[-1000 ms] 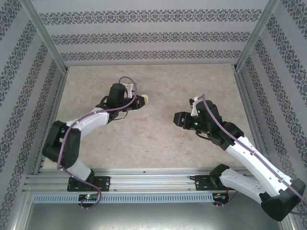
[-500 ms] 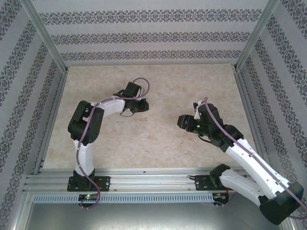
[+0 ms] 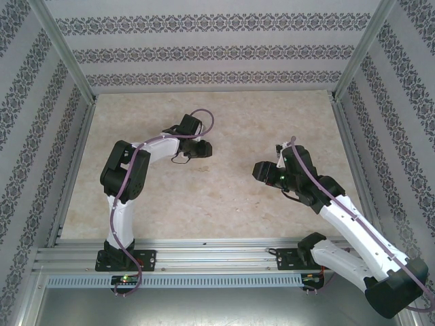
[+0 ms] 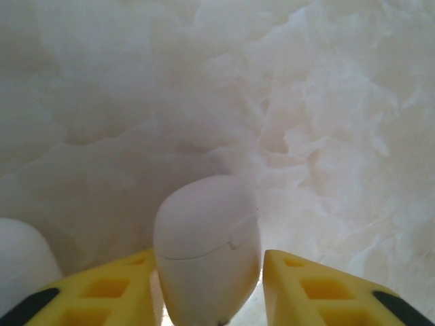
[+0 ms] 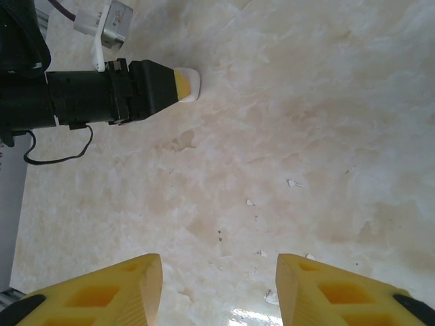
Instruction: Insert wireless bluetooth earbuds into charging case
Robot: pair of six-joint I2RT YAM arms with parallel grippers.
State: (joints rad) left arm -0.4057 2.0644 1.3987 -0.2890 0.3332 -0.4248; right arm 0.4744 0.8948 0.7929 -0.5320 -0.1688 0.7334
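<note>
Looking at left gripper [image 4: 209, 255] straddling the charging case [image 4: 204, 231], yellow fingers [image 4: 115, 295] close on both flanks. Can't tell whether pinching or loose (thin slivers of light down both sides, nothing conclusive). Found the case down on the table [image 4: 326, 102], lid seam shut. Spotted a second white rounded body [image 4: 20, 261] just beside the left finger, probably the other case. Reading right gripper [image 5: 217, 261] as about half open, nothing between, hovering over bare marble well apart from the left one.

Can't pin down the earbuds. Seeing a few tiny white flecks [image 5: 292, 182] ahead of the right gripper; could be buds, could be marble chips.

Risks from here:
- No inserting anything with that lid closed; expect a smooth rounded shell to squirt out of a two-finger pinch while prying.
- Easy to nudge the neighbouring body on any re-grip.
- Easy to grab a stain instead of a bud, white on white.
- Watch for arm contact when converging on the case.
</note>
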